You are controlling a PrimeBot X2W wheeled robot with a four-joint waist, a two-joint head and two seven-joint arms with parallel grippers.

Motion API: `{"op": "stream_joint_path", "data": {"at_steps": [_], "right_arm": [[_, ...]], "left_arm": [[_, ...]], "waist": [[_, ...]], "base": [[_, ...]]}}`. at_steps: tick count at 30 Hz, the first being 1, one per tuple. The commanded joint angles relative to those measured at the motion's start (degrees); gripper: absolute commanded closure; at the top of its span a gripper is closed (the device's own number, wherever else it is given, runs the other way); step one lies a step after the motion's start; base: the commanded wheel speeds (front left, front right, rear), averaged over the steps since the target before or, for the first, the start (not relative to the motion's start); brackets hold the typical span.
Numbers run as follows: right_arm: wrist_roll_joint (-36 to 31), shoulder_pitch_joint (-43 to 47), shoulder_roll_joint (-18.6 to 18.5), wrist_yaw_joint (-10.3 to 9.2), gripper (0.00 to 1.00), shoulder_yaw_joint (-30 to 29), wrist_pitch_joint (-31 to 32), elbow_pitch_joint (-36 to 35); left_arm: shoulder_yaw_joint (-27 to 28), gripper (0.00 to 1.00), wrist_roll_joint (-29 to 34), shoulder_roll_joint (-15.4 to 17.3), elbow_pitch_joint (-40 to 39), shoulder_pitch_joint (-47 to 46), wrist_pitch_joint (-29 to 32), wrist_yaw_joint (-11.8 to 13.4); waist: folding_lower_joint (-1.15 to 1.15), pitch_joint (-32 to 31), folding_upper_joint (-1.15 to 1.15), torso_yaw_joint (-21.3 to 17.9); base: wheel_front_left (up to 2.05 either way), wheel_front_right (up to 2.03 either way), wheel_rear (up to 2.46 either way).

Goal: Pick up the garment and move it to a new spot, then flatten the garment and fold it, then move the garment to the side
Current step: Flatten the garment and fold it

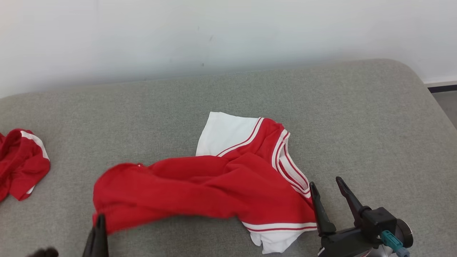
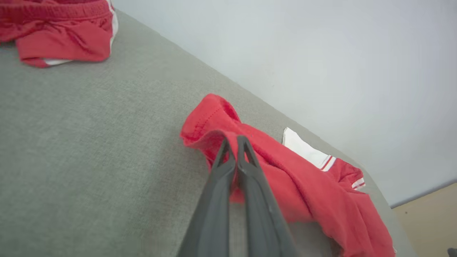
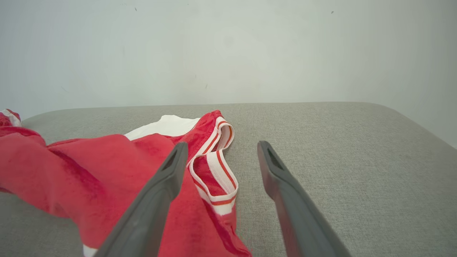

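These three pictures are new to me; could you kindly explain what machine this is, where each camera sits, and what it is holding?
It is a wheeled robot with two arms, each ending in a two-fingered end effector. One picture comes from its head, looking down on a grey table top; the other two come from cameras on its wrists, looking along the fingers. A red and white jersey lies crumpled in the middle. The left end effector is shut on the jersey's red edge. The right end effector is open beside the striped trim, holding nothing. A second red garment lies at the far left.
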Motion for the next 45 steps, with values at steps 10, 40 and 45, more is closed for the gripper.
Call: {"op": "stream_joint_path", "data": {"at_steps": [10, 40, 45], "right_arm": [[0.54, 0.96, 0.11, -0.13, 0.0, 0.62, 0.18, 0.55], [-0.31, 5.72, 0.05, -0.13, 0.0, -6.37, 3.75, 1.4], [-0.53, 6.05, 0.11, -0.13, 0.0, -6.64, 4.01, 1.95]], "left_arm": [[-0.7, 1.0, 2.58, -0.27, 10.25, 5.85, -3.6, 1.87], [5.17, 0.0, 25.41, -3.18, -0.72, 8.44, -8.96, -6.28], [5.32, 0.0, 25.68, -3.55, -0.15, 8.7, -8.97, -6.81]], "waist": [[0.0, -1.77, 0.0, -0.51], [0.0, -6.76, 0.0, 1.76], [0.0, -6.77, 0.0, 1.9]], "base": [[0.0, 0.0, 0.0], [0.0, 0.0, 0.0], [0.0, 0.0, 0.0]]}}
